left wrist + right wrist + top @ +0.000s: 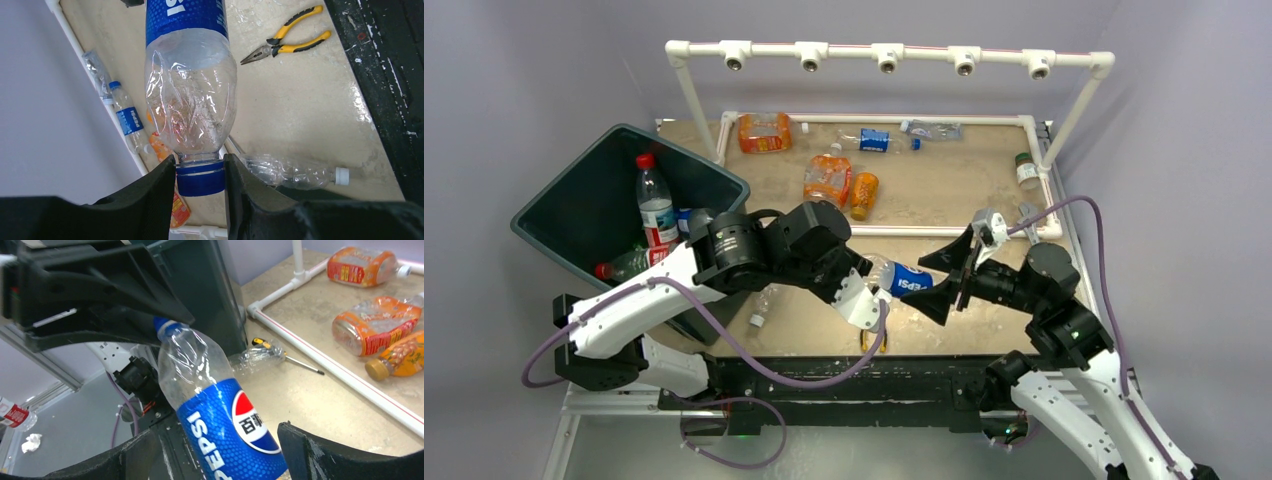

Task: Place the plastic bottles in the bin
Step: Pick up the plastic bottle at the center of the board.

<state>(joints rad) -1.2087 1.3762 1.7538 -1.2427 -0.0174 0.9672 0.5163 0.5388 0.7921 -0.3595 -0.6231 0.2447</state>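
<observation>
- while the bin (574, 205), left of the left gripper (874, 280), holds a few bottles (655, 205), more lie outside.
- loose bottles (827, 178) lie beyond the right gripper (944, 278).
- left gripper pinches the pepsi bottle (190, 100) by its cap; right gripper gapes around its body.
</observation>
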